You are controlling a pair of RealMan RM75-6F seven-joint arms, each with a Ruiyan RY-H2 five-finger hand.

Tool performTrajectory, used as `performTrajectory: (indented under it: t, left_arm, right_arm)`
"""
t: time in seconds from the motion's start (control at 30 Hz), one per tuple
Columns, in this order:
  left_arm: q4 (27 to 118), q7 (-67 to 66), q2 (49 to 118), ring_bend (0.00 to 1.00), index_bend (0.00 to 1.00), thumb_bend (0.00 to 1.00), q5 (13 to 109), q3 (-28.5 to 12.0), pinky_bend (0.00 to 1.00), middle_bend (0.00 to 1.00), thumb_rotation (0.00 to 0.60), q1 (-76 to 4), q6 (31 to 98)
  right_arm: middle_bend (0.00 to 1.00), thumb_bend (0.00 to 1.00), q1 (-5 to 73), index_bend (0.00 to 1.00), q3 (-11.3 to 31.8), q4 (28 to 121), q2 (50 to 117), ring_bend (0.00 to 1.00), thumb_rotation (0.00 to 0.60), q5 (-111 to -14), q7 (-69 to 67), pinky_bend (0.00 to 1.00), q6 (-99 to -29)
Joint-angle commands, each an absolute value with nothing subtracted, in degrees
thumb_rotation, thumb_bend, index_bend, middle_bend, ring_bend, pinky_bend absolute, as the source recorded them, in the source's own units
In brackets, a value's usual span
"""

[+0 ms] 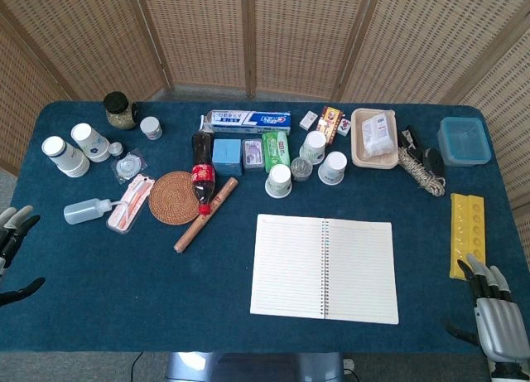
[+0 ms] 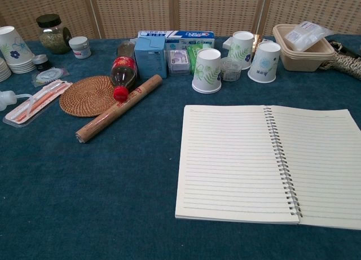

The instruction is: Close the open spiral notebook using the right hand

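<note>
Grey metal right hand [image 1: 497, 316] of mine hovers above the near right table edge, fingers apart and holding nothing, right of the white lined spiral notebook [image 1: 323, 268] lying open mid-table.

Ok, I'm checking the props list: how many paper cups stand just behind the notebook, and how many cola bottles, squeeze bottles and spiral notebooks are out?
Paper cups: 3
Cola bottle: 1
Squeeze bottle: 1
Spiral notebook: 1
Total: 6
</note>
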State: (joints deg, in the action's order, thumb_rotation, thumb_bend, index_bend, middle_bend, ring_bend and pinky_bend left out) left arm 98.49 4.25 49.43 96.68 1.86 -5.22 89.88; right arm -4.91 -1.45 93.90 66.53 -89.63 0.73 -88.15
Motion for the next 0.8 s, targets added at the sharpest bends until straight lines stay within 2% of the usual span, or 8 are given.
performTrajectory:
  t: [0.03,0.4,0.7,0.8]
  left_arm:
    - [98.93,3.94,49.18,0.00,0.00,0.00,96.80,1.61,0.00,0.00,0.600,-5.47,89.73]
    - [100.18,3.35,49.07,0.00,0.00,0.00,96.91,1.14,0.00,0.00,0.600,-6.31,88.58]
    - [100.03,2.94,50.12,0.00,0.00,0.00,96.31,1.12,0.00,0.00,0.600,-6.48,87.58]
    - [99.94,2.93,50.46,0.00,0.00,0.00,95.93,1.05,0.00,0.00,0.600,-6.65,87.07]
  right_arm:
    - [0.00,0.04,-4.92,0.00,-1.54,93.76,66.63,0.00,0.600,-89.67,0.58,0.00,-88.13]
    - [0.00,0.04,-4.11,0.00,-3.00,92.71,67.32,0.00,0.600,-90.67,-1.66,0.00,-85.68]
    - [0.00,0.04,-0.21,0.00,-4.56,92.24,67.13,0.00,0.600,-93.12,-4.12,0.00,-79.26]
    - [0.00,0.05,2.41,0.00,-5.14,92.40,66.71,0.00,0.600,-93.78,-7.37,0.00,-75.04]
